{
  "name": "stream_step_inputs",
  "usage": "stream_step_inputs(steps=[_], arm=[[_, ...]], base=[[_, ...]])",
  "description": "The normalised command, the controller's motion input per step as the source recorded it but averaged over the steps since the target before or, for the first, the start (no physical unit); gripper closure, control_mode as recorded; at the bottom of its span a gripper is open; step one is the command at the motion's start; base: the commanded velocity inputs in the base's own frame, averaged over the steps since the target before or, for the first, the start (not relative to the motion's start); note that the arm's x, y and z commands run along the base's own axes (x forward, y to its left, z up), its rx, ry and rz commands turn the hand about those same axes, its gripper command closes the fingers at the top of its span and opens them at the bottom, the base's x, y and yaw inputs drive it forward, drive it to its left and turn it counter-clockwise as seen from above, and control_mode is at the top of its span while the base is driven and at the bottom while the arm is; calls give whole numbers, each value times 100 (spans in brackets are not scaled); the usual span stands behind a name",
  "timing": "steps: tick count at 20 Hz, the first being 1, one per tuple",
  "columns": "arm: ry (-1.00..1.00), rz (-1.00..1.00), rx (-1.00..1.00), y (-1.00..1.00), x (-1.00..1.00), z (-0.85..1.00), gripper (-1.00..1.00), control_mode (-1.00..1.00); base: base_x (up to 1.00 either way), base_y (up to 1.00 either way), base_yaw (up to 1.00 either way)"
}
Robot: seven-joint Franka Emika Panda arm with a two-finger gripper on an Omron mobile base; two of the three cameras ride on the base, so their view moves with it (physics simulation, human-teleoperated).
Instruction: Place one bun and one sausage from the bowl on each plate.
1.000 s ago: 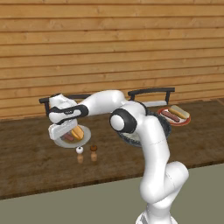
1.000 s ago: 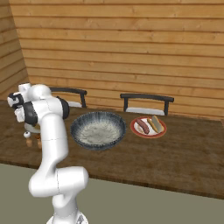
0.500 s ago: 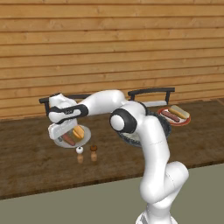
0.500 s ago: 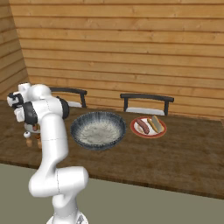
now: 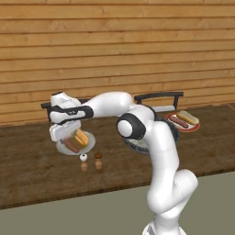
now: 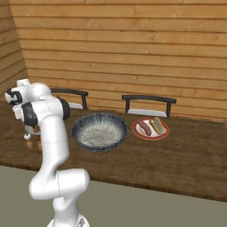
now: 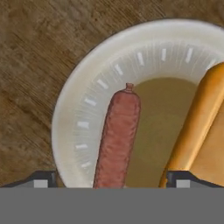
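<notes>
Jaws stand wide apart over the near plate (image 7: 83, 109), where a sausage (image 7: 117, 140) lies free between the fingertips beside a bun (image 7: 199, 127). Best move now, I judge: lift straight up without nudging either. Across the dark wooden tabletop (image 6: 186, 155) sits the bowl (image 6: 99, 131), apparently emptied, and a second filled plate (image 6: 150, 128); plank walls behind.

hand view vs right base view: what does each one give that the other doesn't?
Hand view: the near plate close up, a sausage and a bun lying on it, between the open hand's fingertips.
Right base view: the bowl, the second plate already holding a sausage and bun, two chairs.
Both: the wooden table.
</notes>
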Motion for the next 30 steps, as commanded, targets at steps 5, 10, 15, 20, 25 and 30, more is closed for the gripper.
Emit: stream_step_inputs(steps=[5,10,15,20,25,30], arm=[[-1,0,0,-37,-59,39,-100,-100],[-10,4,5,-91,-100,1,-100,-100],[-4,8,3,-89,-69,37,-100,-100],[0,8,0,-95,-32,73,-100,-100],[1,8,-1,-100,-41,47,-100,-100],[9,13,-10,-99,-46,50,-100,-100]], base=[[0,0,0],[0,0,0],[0,0,0],[0,0,0],[0,0,0],[0,0,0]])
